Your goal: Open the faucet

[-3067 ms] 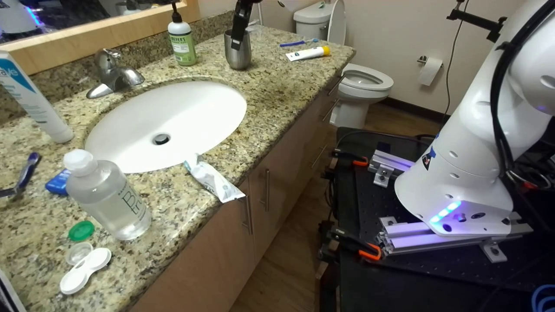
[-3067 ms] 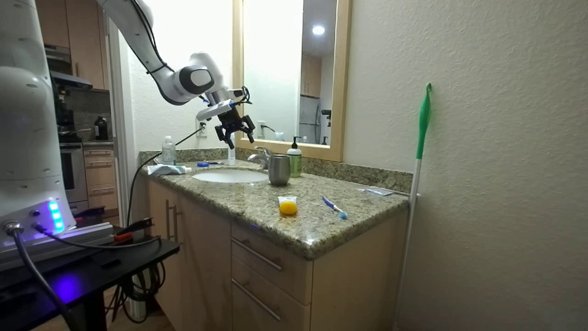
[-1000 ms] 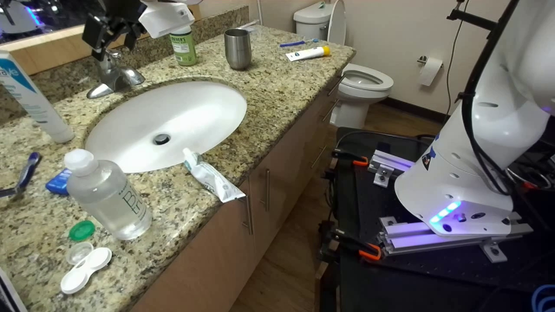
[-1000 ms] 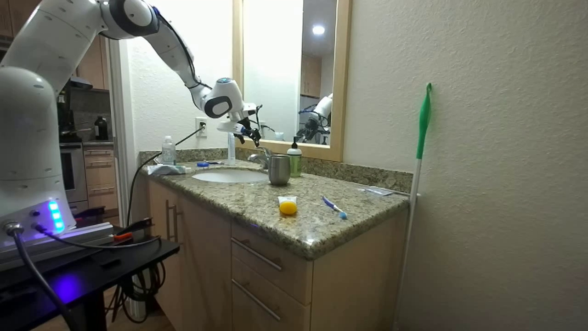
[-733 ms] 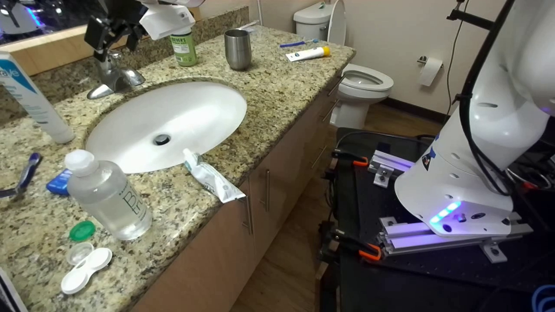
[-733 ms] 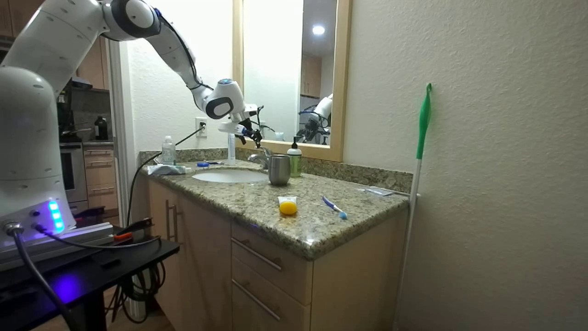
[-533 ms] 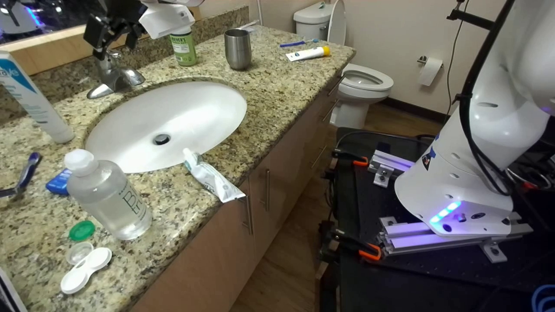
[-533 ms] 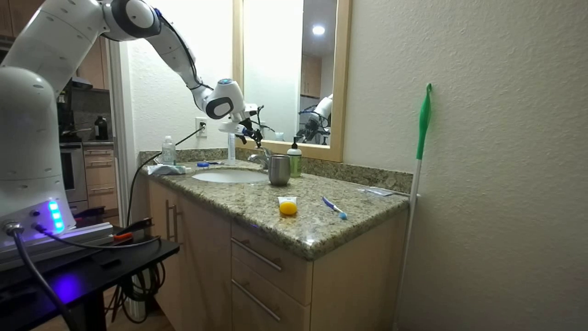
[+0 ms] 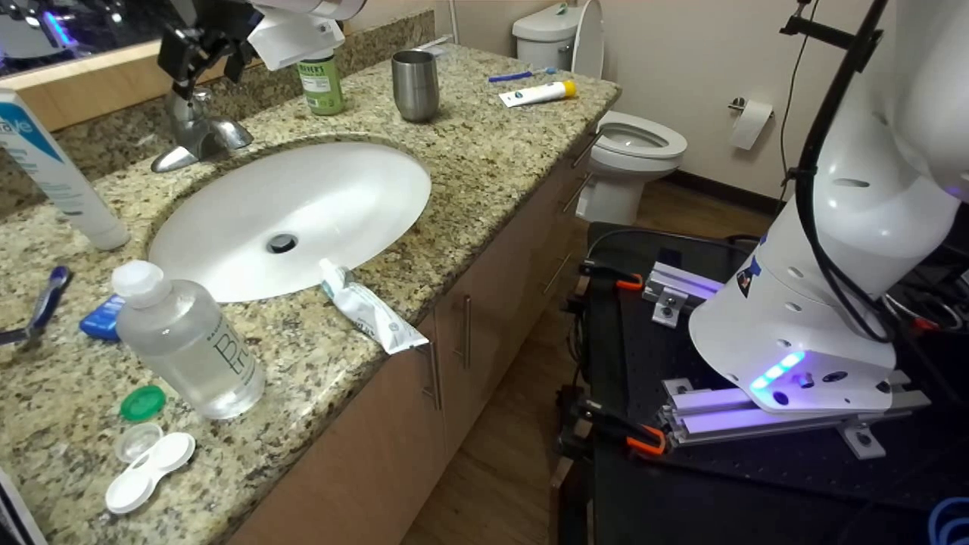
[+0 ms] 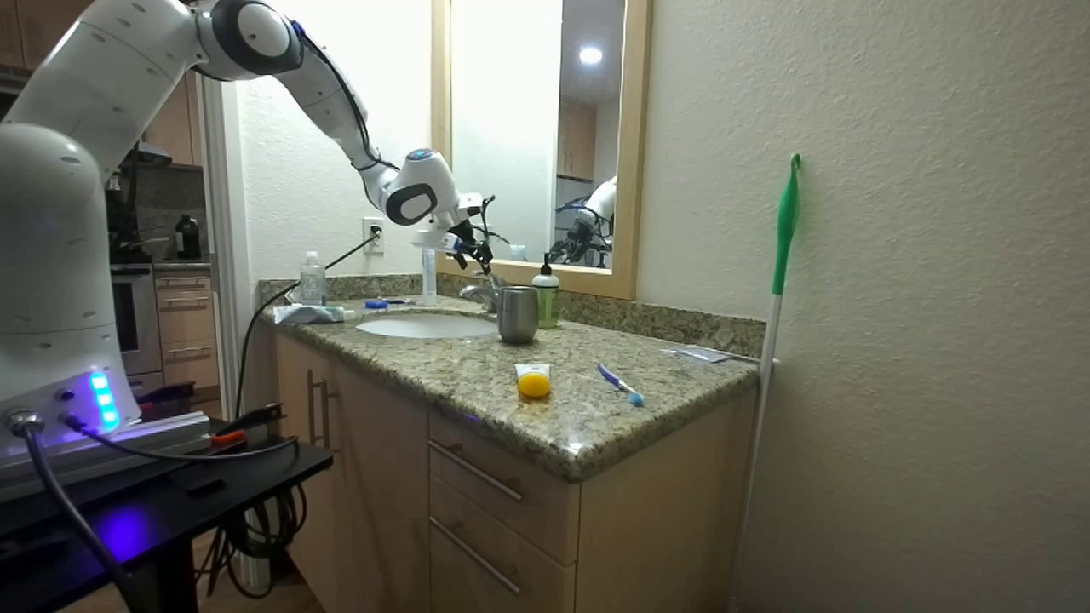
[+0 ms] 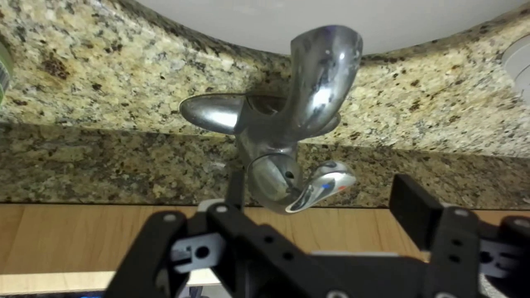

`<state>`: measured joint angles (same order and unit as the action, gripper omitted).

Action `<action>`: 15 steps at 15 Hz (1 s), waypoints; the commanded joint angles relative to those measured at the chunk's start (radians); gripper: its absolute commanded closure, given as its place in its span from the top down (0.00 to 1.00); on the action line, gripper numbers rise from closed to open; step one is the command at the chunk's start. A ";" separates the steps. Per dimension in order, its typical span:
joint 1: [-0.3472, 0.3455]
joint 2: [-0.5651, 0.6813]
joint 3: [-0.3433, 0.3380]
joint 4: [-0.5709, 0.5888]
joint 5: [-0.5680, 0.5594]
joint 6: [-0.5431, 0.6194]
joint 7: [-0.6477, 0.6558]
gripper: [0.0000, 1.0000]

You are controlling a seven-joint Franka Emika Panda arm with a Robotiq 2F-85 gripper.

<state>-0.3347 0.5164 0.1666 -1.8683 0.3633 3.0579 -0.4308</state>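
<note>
The chrome faucet (image 9: 200,132) stands at the back rim of the white basin (image 9: 356,197); it also shows in an exterior view (image 10: 479,295) and large in the wrist view (image 11: 271,128). Its lever handle (image 11: 327,184), with blue and red marks, points off to the right in the wrist view. My gripper (image 11: 319,192) is open, with the lever between its two fingers. The left finger is close beside the round handle base; I cannot tell whether it touches. The right finger is well apart from the lever. The gripper is over the faucet in both exterior views (image 9: 208,79) (image 10: 474,264).
A grey metal cup (image 9: 415,85) and a green soap bottle (image 9: 321,83) stand beside the basin. A white upright tube (image 9: 64,178), a clear bottle (image 9: 193,352) and a toothpaste tube (image 9: 371,310) are around it. The wood mirror frame (image 9: 136,79) is close behind the faucet.
Over three seconds my gripper has moved across to the faucet, fingers open. In the last half second it has shifted slightly further along. The faucet looks unchanged.
</note>
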 commanded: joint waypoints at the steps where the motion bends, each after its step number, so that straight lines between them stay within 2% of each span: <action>1: -0.043 0.005 0.052 0.014 0.027 -0.064 -0.016 0.59; 5: -0.066 0.003 0.085 0.010 0.028 -0.090 -0.022 0.30; 9: -0.075 -0.009 0.080 -0.004 0.016 -0.058 -0.025 0.03; 11: -0.082 -0.015 0.091 -0.016 0.021 -0.052 -0.031 0.00; 15: -0.133 -0.077 0.184 -0.080 0.018 0.065 -0.131 0.00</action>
<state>-0.4197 0.5081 0.2742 -1.8944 0.3680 3.0245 -0.4746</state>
